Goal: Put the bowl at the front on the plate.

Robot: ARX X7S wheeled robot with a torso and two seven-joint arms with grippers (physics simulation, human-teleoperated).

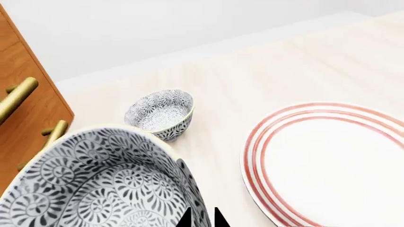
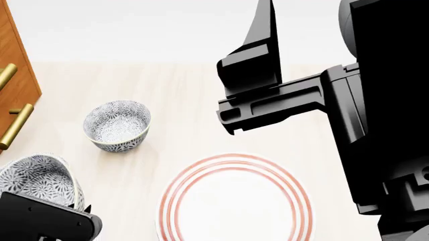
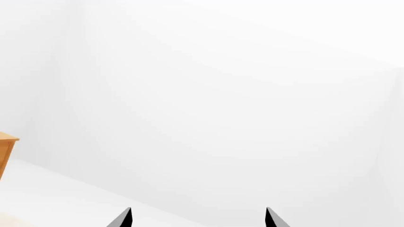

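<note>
We judge the step in hand to be the carry: the small round white ceramic bowl with the fine grey-blue floral pattern point(image 2: 37, 183) sits at about eight o'clock in the head view, tilted, with the left end effector point(image 1: 200, 218) at its rim, the two dark fingertips close together in the left wrist view with the bowl wall seemingly pinched between them (the contact itself lies at the picture's edge, so we read the grip as likely, not certain). Whether the bowl is clear of the pale wooden desk point(image 2: 194, 100) we cannot tell. The wide round white plate with thin red rings point(image 2: 234, 201) lies at about six o'clock, just to the bowl's three o'clock side, apart from it and bare. A second identical patterned bowl point(image 2: 117, 124) stands upright at ten o'clock, near an orange-brown wooden cabinet with brass handles point(image 2: 13, 75). The right end effector point(image 3: 197, 218) is raised at two o'clock, fingertips wide apart, facing only white wall and holding nothing. Next, we think, the left arm must travel toward three o'clock until the bowl is over the plate's middle, level it, lower it inside the red rings and then release, keeping clear of the second bowl.
</note>
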